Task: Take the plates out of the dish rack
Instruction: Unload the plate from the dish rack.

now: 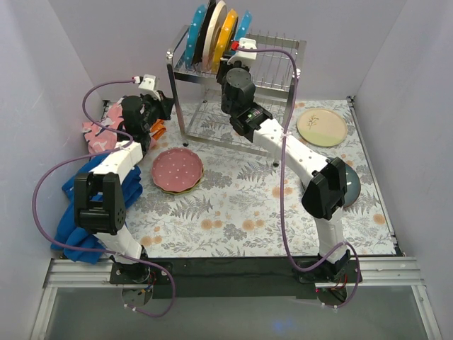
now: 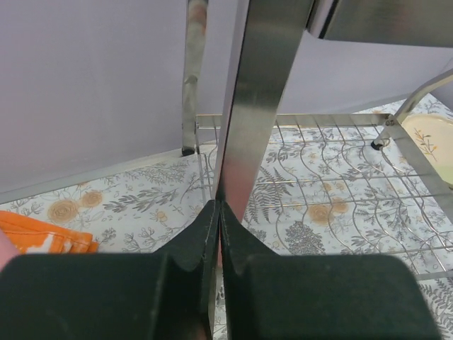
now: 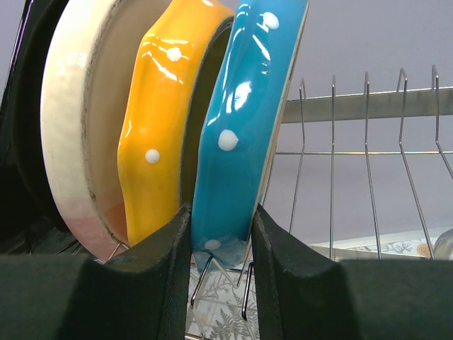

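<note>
- Glaze makes the teal dotted plate (image 3: 233,142) slick on both faces. Judge it stiff, fairly heavy and quick to chip if it knocks its neighbour.
- It stands on edge at the right end of the row on the top tier of the dish rack (image 3: 354,106). The orange plate (image 3: 159,127) is just beside it and a cream plate (image 3: 71,120) is beyond that.
- Your right jaws are partly closed over its lower rim, one pad against each face. They look to be touching, so treat it as held, though perhaps only lightly.
- Take hold well onto the rim rather than at its very lip. A shallow pinch on glaze this smooth could let the plate pivot.
- Lift it straight out of the slot wires before you tilt it.
- Your left jaws are fully shut with nothing between them. The tips sit right at a chrome upright of the rack, well above the desk (image 2: 127,191), and you cannot tell whether they touch it.
</note>
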Motion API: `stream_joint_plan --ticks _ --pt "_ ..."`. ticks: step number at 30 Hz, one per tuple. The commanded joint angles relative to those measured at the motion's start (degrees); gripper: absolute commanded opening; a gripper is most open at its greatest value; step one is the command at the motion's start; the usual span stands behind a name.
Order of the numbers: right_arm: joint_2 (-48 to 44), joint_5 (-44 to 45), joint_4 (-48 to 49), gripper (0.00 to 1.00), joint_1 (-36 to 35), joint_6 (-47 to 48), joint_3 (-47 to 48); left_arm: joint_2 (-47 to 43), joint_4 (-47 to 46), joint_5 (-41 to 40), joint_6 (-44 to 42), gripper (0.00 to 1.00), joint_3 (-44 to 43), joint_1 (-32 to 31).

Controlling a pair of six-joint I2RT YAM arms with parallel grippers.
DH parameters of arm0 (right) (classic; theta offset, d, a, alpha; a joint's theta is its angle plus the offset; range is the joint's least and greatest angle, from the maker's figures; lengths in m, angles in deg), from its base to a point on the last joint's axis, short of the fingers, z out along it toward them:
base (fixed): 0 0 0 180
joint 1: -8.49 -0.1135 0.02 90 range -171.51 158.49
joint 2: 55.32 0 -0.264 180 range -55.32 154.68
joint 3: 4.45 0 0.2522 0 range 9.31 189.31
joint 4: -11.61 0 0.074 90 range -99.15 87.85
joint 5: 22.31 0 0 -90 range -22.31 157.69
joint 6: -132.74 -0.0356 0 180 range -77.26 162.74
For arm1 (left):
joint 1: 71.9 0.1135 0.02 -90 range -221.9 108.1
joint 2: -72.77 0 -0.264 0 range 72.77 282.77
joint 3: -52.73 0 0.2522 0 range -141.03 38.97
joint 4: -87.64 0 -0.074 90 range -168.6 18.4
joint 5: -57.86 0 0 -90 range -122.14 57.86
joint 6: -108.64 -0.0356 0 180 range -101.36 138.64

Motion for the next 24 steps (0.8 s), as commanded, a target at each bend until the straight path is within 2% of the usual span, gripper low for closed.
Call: stream_joint_plan --ticks 1,16,19,20,24 --pt "-3.43 1.89 -2.14 0.01 1.01 -2.48 -4.22 0.17 -4.44 6.14 2.0 0.0 0.57 -2.25" --pt "-13.36 -4.7 3.04 0.01 1.01 -2.74 -13.97 -5.01 -4.45 4.65 3.32 0.0 2.51 -2.26" --pt "-14.94 -5.67 3.48 0.01 1.01 -3.88 -16.34 -6.68 -4.62 3.51 3.32 0.08 3.2 -2.26" --pt "-15.38 -5.84 3.57 0.01 1.01 -4.06 -17.48 -7.12 -4.62 3.16 3.4 0.15 3.38 -2.26" --pt "-17.76 -6.2 4.45 0.01 1.01 -4.76 -20.47 -9.76 -4.97 2.1 3.32 0.29 4.26 -2.26"
